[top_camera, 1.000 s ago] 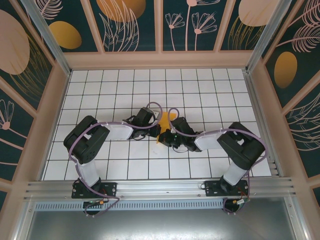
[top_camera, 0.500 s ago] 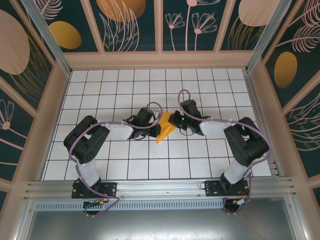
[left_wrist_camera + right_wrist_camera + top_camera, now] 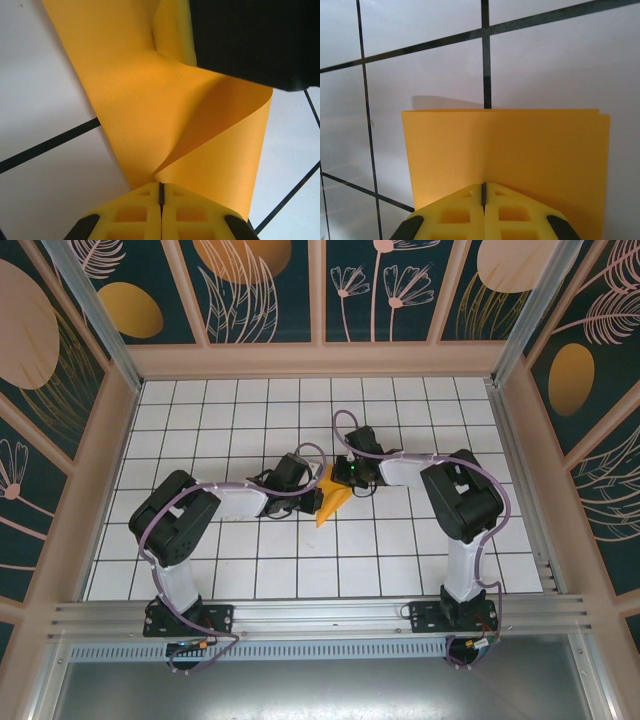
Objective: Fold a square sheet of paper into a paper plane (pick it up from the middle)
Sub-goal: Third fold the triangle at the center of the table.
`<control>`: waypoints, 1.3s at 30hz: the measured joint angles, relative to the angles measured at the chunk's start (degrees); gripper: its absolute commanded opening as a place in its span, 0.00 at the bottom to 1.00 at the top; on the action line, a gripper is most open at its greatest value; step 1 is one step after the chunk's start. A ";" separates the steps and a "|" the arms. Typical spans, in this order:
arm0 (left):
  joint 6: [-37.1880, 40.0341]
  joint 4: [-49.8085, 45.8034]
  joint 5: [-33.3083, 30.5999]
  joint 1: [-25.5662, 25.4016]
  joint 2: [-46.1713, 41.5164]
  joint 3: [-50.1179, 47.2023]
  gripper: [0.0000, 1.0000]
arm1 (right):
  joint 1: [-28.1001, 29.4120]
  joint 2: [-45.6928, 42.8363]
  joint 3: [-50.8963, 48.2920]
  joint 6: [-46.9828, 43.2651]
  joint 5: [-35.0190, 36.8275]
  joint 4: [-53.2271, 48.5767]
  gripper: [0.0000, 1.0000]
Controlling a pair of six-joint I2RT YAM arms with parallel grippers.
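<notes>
The sheet of paper (image 3: 334,502) is seen near the middle of the white tiled surface (image 3: 250,420), held between the two arms, with its lower tip pointing toward the near edge. From above it is shown as a narrow orange-yellow shape, wider at the top and tapering to a point at the bottom. The left gripper (image 3: 313,490) is placed at its left edge and the right gripper (image 3: 343,476) at its upper right. In the left wrist view, the left gripper (image 3: 161,187) is fully closed, its yellow fingers (image 3: 135,210) pressed together on the sheet of paper (image 3: 150,100), which is bent there into a soft curl, one flap lifting to the right and casting a shadow on the layer below; its upper part is covered by a black housing (image 3: 250,40). In the right wrist view, the right gripper (image 3: 483,187) is likewise closed on the sheet of paper (image 3: 520,145), which is presented as a flat, smooth rectangle with a straight top edge, where two layers can be made out at the right corner.
</notes>
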 measured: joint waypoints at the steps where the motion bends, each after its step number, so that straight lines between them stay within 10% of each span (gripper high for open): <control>1: 0.15 -0.37 0.00 0.00 0.00 0.22 0.08 | 0.00 0.00 0.00 -0.48 -0.07 0.00 0.01; 39: 1.46 -1.99 -1.07 0.00 1.09 1.99 0.06 | -0.33 -0.42 -0.33 -2.29 -1.38 0.13 0.05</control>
